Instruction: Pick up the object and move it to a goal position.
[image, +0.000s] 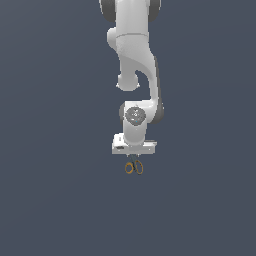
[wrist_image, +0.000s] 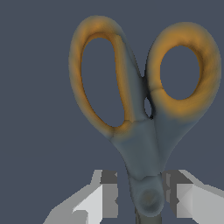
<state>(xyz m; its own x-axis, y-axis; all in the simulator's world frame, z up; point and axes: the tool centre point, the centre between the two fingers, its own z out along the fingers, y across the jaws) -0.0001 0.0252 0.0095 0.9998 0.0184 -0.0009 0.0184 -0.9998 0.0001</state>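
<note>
Between the two pale fingers (wrist_image: 100, 199) of my gripper (wrist_image: 146, 199) I see the pivot end of the scissors (wrist_image: 144, 144); the fingers stand close on either side of the dark grey shank, parted wider than it and seemingly not yet clamped on it, though I cannot make out the contact faces themselves; from the wrist view the two orange-yellow ring handles spread away from the fingers, one long and oval, one rounder, and the blades are hidden past the picture's edge; from the exterior view the gripper (image: 134, 159) points straight down with the scissors (image: 134, 167) just beneath the white hand, rings lowest; above it the arm (image: 137, 75) rises in a bent column to the frame's upper edge; all round lies a plain dark blue-grey ground (image: 50, 200), and I cannot tell whether the rings touch it.
</note>
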